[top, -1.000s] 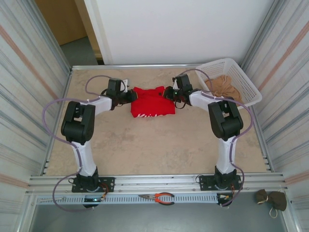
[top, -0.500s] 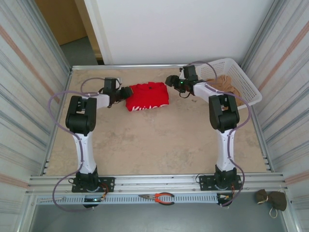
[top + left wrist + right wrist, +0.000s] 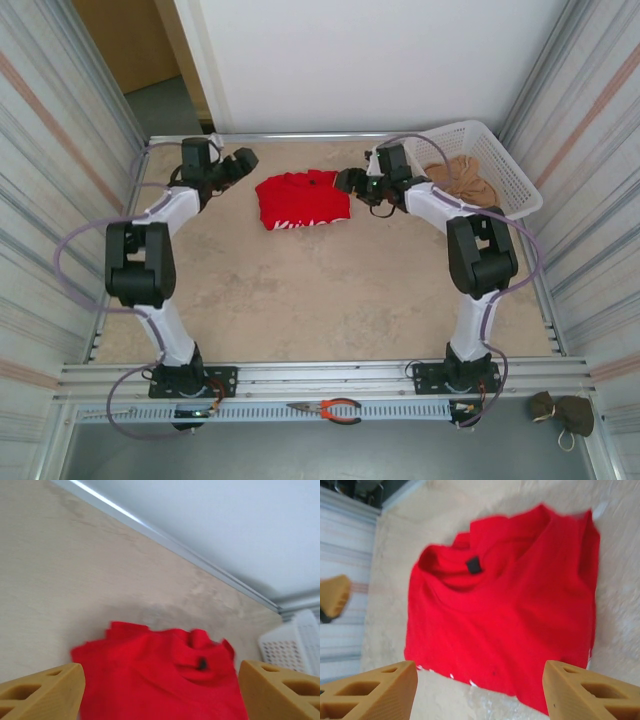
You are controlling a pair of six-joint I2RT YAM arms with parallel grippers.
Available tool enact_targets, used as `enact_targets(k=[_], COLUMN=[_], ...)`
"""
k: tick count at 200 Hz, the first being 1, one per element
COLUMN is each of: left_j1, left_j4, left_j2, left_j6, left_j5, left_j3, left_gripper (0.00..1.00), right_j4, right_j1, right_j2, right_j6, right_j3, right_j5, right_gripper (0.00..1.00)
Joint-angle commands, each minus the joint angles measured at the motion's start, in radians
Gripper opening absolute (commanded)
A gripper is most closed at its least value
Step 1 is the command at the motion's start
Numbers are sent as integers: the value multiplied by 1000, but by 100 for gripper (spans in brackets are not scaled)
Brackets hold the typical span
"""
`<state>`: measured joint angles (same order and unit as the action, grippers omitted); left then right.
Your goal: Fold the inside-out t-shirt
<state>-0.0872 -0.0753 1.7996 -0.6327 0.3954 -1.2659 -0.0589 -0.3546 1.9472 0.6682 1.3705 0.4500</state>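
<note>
The inside-out t-shirt (image 3: pixel 303 202) is bright red and lies folded in a compact rectangle at the back middle of the table, with white print along its near edge. My left gripper (image 3: pixel 240 160) hovers just off its left back corner, open and apart from the cloth. My right gripper (image 3: pixel 347 180) is at the shirt's right edge, also open. In the left wrist view the t-shirt (image 3: pixel 160 675) lies beyond the spread fingers (image 3: pixel 45 690), collar and black tag up. The right wrist view shows the t-shirt (image 3: pixel 505 615) under the wide-apart fingers (image 3: pixel 580 690), nothing gripped.
A white basket (image 3: pixel 505 160) at the back right holds a tan-brown garment (image 3: pixel 460 178). Striped curtain-like walls close in both sides, and a rail runs along the back edge. Red-handled pliers (image 3: pixel 330 408) lie on the front frame.
Both grippers went from shut to open and let go of the shirt. The left arm swung back and left, away from the cloth. The shirt now lies slightly further back and left.
</note>
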Motion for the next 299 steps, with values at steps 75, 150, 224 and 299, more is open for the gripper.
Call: enact_targets(k=[75, 150, 224, 299], left_j1=[-147, -135, -188, -134], left_j4=[-20, -142, -14, 378], left_j2=[-61, 33, -328, -676], left_j6=[-39, -33, -199, 58], left_j5=[-64, 41, 41, -133], left_j3=[337, 288, 688, 532], left_gripper=[71, 0, 0, 77], right_j4=[-68, -62, -93, -427], right_j1=[-24, -8, -131, 1], right_j2=[155, 135, -183, -483], right_j6=[-9, 30, 80, -104], right_j3=[30, 1, -439, -362], right_j5=[5, 63, 7, -120], right_gripper=[63, 0, 1, 64])
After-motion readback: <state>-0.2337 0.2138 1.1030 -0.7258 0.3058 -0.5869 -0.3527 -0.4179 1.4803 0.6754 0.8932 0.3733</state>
